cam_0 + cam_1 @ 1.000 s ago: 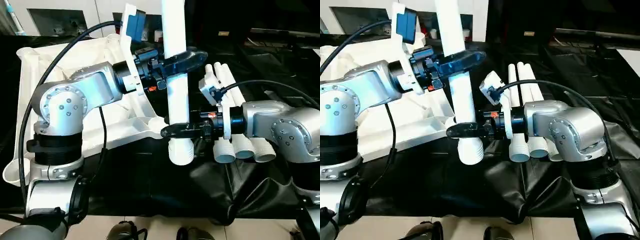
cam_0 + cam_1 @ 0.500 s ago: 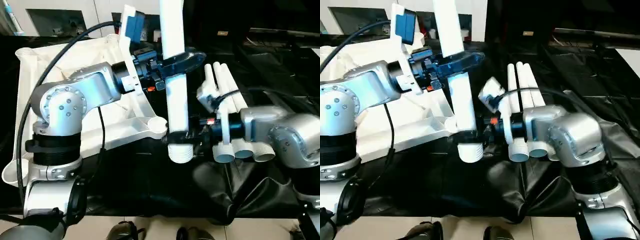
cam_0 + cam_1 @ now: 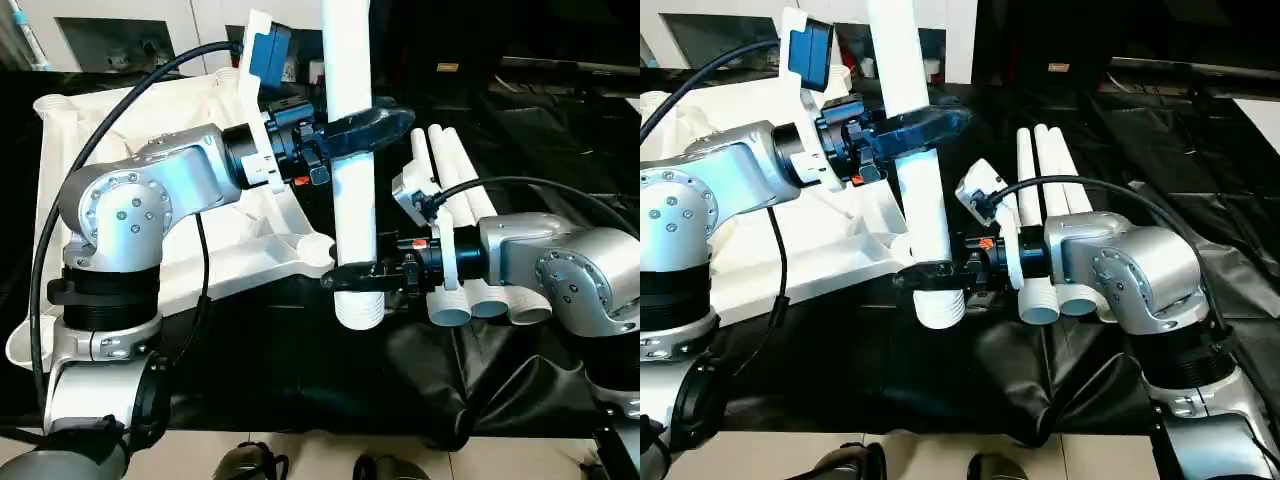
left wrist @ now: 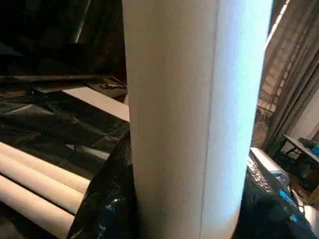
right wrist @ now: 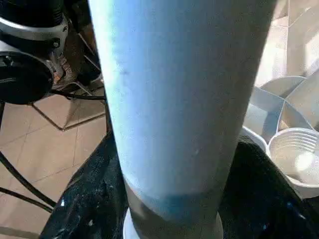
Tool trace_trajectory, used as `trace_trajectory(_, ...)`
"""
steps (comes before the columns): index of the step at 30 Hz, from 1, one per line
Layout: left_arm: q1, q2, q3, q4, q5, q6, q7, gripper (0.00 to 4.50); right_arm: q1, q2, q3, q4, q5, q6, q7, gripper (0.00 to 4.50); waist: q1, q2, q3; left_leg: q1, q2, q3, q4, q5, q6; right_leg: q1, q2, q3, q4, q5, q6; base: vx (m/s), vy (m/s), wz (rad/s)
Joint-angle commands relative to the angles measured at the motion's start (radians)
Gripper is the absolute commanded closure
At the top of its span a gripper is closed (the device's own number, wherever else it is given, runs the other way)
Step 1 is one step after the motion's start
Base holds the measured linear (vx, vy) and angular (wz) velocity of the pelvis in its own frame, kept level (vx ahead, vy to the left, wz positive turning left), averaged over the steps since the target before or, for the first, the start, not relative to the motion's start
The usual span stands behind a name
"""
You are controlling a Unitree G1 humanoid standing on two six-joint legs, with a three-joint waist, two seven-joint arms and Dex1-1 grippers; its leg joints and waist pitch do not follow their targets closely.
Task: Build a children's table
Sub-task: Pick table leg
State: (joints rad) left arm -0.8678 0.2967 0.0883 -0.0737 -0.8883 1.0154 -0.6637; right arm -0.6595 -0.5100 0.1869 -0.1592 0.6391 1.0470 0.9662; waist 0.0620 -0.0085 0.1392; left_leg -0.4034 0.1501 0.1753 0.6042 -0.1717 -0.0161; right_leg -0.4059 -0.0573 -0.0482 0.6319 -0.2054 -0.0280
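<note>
A: Left eye view: both pincers clamp one upright leg (image 3: 352, 190), left pincer (image 3: 352, 128) high, right pincer (image 3: 350, 275) low, beside the tabletop (image 3: 200, 110).

B: Regrasping it, I'd judge; next, steer its flared end over the near corner socket (image 3: 318, 250).

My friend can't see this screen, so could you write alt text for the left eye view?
Two silver robot arms hold one white table leg upright: the left gripper high up, the right gripper near its flared end. The upturned tabletop lies behind, three spare legs alongside.
</note>
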Motion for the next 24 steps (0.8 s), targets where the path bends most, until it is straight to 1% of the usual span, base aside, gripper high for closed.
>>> trace_trajectory(1,0.0,0.003,-0.011,-0.027,0.003,-0.011,-0.011,2.75,0.0,-0.001,-0.014,-0.022,0.02,0.003,0.001,1.83,0.005,-0.005,-0.092,0.026,0.071,-0.025,-0.053,-0.003,0.076,0.066,-0.091,0.055,-0.055,0.033,-0.281,0.0,0.0,0.0)
trace_trajectory(5,-0.001,0.004,-0.011,-0.025,0.003,-0.012,-0.013,2.75,-0.001,0.001,-0.013,-0.021,0.024,0.005,0.003,1.83,0.004,-0.006,-0.091,0.025,0.07,-0.025,-0.053,-0.002,0.077,0.067,-0.091,0.055,-0.056,0.031,-0.28,0.0,0.0,0.0)
trace_trajectory(7,-0.001,0.004,-0.01,-0.025,0.004,-0.014,-0.012,2.75,0.0,0.001,-0.012,-0.024,0.027,0.007,0.005,2.13,0.005,-0.005,-0.092,0.025,0.07,-0.025,-0.053,-0.001,0.078,0.067,-0.091,0.055,-0.055,0.035,-0.282,0.0,0.0,0.0)
trace_trajectory(10,-0.004,0.003,-0.008,-0.018,0.009,-0.021,-0.008,2.75,0.002,0.001,-0.011,-0.027,0.03,0.01,0.007,2.23,0.004,-0.005,-0.092,0.025,0.07,-0.025,-0.053,-0.002,0.077,0.066,-0.09,0.055,-0.055,0.035,-0.282,0.0,0.0,0.0)
trace_trajectory(13,-0.005,0.003,-0.008,-0.016,0.009,-0.025,-0.01,2.75,0.004,0.001,-0.01,-0.027,0.029,0.011,0.005,2.53,0.005,-0.004,-0.093,0.025,0.071,-0.025,-0.053,0.001,0.075,0.067,-0.091,0.055,-0.054,0.036,-0.283,0.0,0.0,0.0)
trace_trajectory(18,-0.006,0.004,-0.007,-0.014,0.01,-0.028,-0.014,2.75,0.007,-0.001,-0.007,-0.03,0.031,0.009,0.003,2.6,0.005,-0.004,-0.094,0.025,0.07,-0.025,-0.052,0.002,0.076,0.067,-0.091,0.055,-0.054,0.042,-0.283,0.0,0.0,0.0)
trace_trajectory(20,-0.005,0.005,-0.009,-0.015,0.013,-0.032,-0.015,2.75,0.007,-0.002,-0.007,-0.032,0.035,0.009,-0.002,2.6,0.006,-0.002,-0.094,0.025,0.07,-0.025,-0.052,0.004,0.076,0.068,-0.091,0.055,-0.053,0.045,-0.284,0.0,0.0,0.0)
trace_trajectory(21,-0.002,0.01,-0.017,-0.022,0.03,-0.056,-0.024,2.75,0.009,0.0,-0.008,-0.034,0.036,0.008,-0.005,2.6,0.006,-0.001,-0.094,0.025,0.071,-0.026,-0.053,-0.001,0.076,0.067,-0.091,0.054,-0.055,0.039,-0.283,0.0,0.0,0.0)
trace_trajectory(22,0.0,0.006,-0.011,-0.028,0.014,-0.048,-0.026,2.4,0.011,0.002,-0.012,-0.035,0.037,0.008,-0.008,2.6,0.006,0.0,-0.095,0.026,0.071,-0.026,-0.052,0.0,0.075,0.067,-0.09,0.054,-0.054,0.041,-0.282,0.0,0.0,0.0)
trace_trajectory(24,0.002,-0.025,0.024,-0.031,-0.036,-0.032,-0.008,2.05,0.019,0.014,-0.028,-0.038,0.04,0.001,-0.022,2.61,0.005,0.0,-0.095,0.025,0.071,-0.026,-0.052,-0.002,0.071,0.068,-0.09,0.054,-0.053,0.052,-0.289,0.0,0.0,0.0)
